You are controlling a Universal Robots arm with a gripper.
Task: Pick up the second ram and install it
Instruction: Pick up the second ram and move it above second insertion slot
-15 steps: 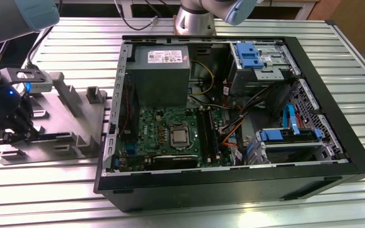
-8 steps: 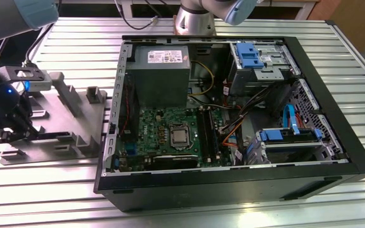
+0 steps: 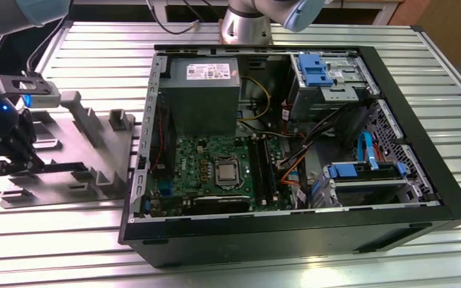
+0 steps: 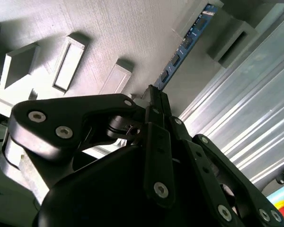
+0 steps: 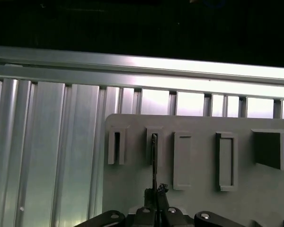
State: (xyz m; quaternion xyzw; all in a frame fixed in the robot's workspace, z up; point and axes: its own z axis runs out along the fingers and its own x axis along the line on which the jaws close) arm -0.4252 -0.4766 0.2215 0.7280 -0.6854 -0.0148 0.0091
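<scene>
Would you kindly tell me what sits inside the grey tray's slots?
The second ram stands on edge there, one end in a slot, the gripper shut on it; anything beneath is covered.

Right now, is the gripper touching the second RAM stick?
Touching. In the second wrist view the gripper is shut on the end of the blue RAM stick, with no gap between fingertips and board.

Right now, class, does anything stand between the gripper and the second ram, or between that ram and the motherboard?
Nothing stands between them: the gripper is closed on the second ram at the grey fixture tray. Between tray and motherboard rises the computer case's side wall.
</scene>
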